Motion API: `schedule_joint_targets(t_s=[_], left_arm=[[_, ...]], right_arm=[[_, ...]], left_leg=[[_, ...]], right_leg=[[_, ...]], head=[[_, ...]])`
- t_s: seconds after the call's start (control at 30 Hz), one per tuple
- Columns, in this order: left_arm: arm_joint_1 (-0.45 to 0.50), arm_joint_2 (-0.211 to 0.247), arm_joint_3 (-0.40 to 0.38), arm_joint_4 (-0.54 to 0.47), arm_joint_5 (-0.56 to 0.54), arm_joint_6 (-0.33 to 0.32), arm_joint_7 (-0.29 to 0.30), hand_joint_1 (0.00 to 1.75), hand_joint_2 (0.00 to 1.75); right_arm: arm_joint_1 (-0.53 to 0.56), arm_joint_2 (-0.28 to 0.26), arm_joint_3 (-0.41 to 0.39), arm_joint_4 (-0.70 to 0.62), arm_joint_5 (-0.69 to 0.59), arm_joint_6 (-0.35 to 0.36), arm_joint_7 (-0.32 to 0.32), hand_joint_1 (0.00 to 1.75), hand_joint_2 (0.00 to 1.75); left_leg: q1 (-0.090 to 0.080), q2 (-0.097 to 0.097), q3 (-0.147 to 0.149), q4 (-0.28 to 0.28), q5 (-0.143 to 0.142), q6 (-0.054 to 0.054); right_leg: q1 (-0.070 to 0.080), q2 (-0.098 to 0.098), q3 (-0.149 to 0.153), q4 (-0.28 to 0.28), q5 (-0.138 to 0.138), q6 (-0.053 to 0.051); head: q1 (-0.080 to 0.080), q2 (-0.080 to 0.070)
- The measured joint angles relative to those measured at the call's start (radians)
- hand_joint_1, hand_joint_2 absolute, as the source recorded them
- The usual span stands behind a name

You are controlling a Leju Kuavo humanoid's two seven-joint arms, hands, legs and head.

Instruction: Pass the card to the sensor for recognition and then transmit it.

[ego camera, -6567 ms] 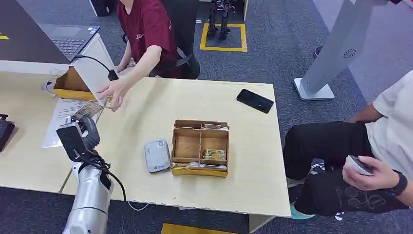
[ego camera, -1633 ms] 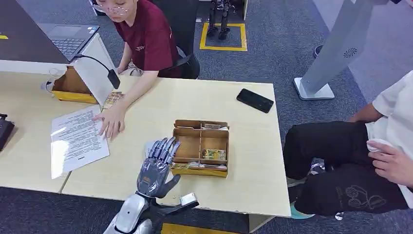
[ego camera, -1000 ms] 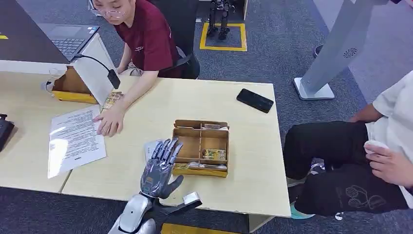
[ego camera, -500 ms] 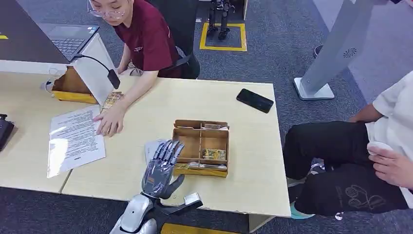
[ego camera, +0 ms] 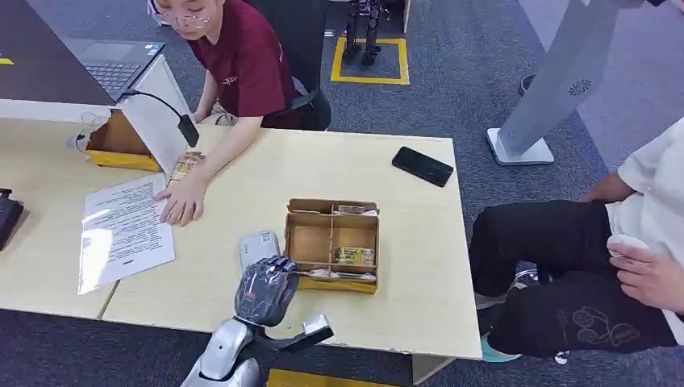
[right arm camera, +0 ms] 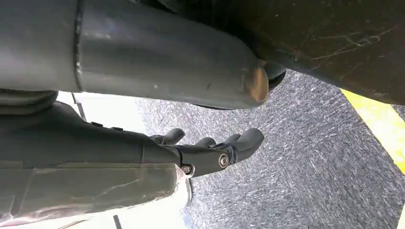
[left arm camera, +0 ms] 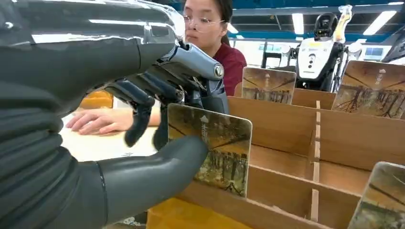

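Table (ego camera: 403, 322): light wood top; its near edge runs just behind the left hand's wrist, its right edge borders grey carpet where a seated person (ego camera: 581, 242) in dark trousers sits close by. Bare tabletop lies to the right of and far beyond the box.

Box (ego camera: 331, 243): open wooden organiser with dividers, near the table's middle, toward the near edge. Cards stand in several compartments.

Sensor (ego camera: 259, 247): small grey-white unit lying flat, just left of the box, its near end hidden by the left hand.

Left hand (ego camera: 264, 290): reaches over the near-left corner of the box, fingers curled. In the left wrist view the thumb (left arm camera: 157, 167) presses the face of a card (left arm camera: 216, 149) while dark fingers (left arm camera: 143, 100) wrap behind its top edge; the hand grips the card, which stands upright at the box's near wall.

Right hand (right arm camera: 210, 150): hangs over grey carpet beside a yellow floor line, fingers slightly bent and apart, holding nothing.

Phone (ego camera: 422, 166): black, flat, at the far right of the table, well apart from the box.

Paper (ego camera: 125, 230): printed sheet at the left, overlapping the neighbouring table. A second person (ego camera: 242, 64) in a dark red shirt, seated at the far side, rests a hand on its far right corner.
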Motion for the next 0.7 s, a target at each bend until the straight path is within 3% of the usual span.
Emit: schedule_joint_targets(t_s=[0.17,0.37,0.4,0.47,0.63,0.7], left_arm=[[0.000,0.000,0.013,0.001,0.014,0.000,-0.015,1.47,1.75],[0.000,0.000,0.016,0.002,0.015,0.000,-0.017,1.55,1.75],[0.000,0.000,0.016,0.003,0.015,0.000,-0.017,1.75,1.75],[-0.001,-0.001,0.019,0.006,0.018,0.000,-0.018,1.71,1.75],[-0.009,-0.001,0.024,0.007,0.193,-0.007,-0.130,1.52,1.75],[-0.009,0.011,0.005,-0.050,0.300,-0.069,-0.123,1.45,1.75]], right_arm=[[0.000,0.000,0.000,0.000,0.000,0.000,-0.001,0.00,0.00],[0.000,0.000,0.001,0.000,0.000,0.000,-0.001,0.00,0.00],[0.000,0.000,0.002,0.000,0.000,-0.001,-0.001,0.00,0.00],[0.000,0.000,0.003,0.000,0.000,0.000,-0.001,0.00,0.00],[0.000,0.000,0.008,0.000,0.000,-0.003,-0.003,0.00,0.00],[0.001,0.000,0.008,0.000,0.000,-0.005,-0.005,0.00,0.00]], left_leg=[[0.000,0.000,0.000,0.000,0.000,0.000],[0.000,0.000,0.000,0.000,0.000,0.000],[0.000,0.000,0.000,0.000,0.000,0.000],[0.000,0.000,0.000,0.000,0.000,0.000],[0.000,0.000,0.000,0.000,0.000,0.000],[0.000,0.000,0.000,0.000,0.000,0.000]], right_leg=[[0.000,0.000,0.000,0.000,0.000,0.000],[0.000,0.000,0.000,0.000,0.000,0.000],[0.000,0.000,0.000,0.000,0.000,0.000],[0.000,0.000,0.000,0.000,0.000,0.000],[0.000,0.000,0.000,0.000,0.000,0.000],[0.000,0.000,0.000,0.000,0.000,0.000]], head=[[0.000,0.000],[0.000,0.000],[0.000,0.000],[0.000,0.000],[0.000,0.000],[0.000,0.000]])
